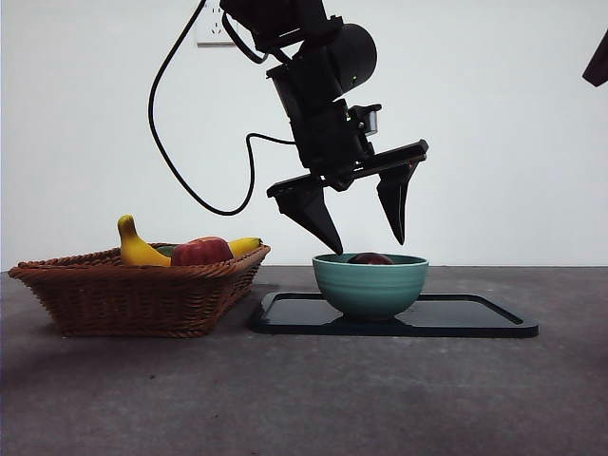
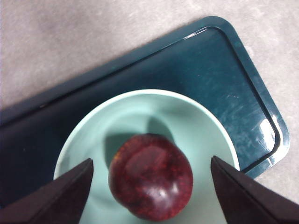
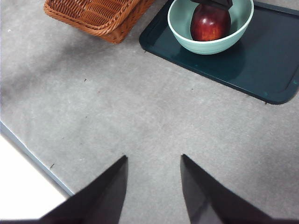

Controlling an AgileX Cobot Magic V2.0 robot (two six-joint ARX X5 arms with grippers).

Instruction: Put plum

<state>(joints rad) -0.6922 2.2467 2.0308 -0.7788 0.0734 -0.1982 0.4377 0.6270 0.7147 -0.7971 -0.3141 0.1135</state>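
Note:
The plum (image 2: 151, 176) is dark maroon and glossy and lies inside the pale green bowl (image 2: 205, 126). In the front view only its top (image 1: 370, 257) shows over the bowl's rim (image 1: 370, 283). My left gripper (image 1: 366, 242) hangs open just above the bowl, its jaws spread wide on either side of the plum and not touching it. In the left wrist view this gripper (image 2: 152, 193) holds nothing. My right gripper (image 3: 153, 161) is open over bare table, well away from the plum (image 3: 210, 23) and bowl (image 3: 182, 23).
The bowl stands on a dark teal tray (image 1: 475, 318). A wicker basket (image 1: 133, 294) to its left holds a yellow banana (image 1: 138, 250) and a red apple (image 1: 201, 252). The table's edge (image 3: 32, 156) runs near the right gripper. A black arm tip (image 1: 598, 62) shows top right.

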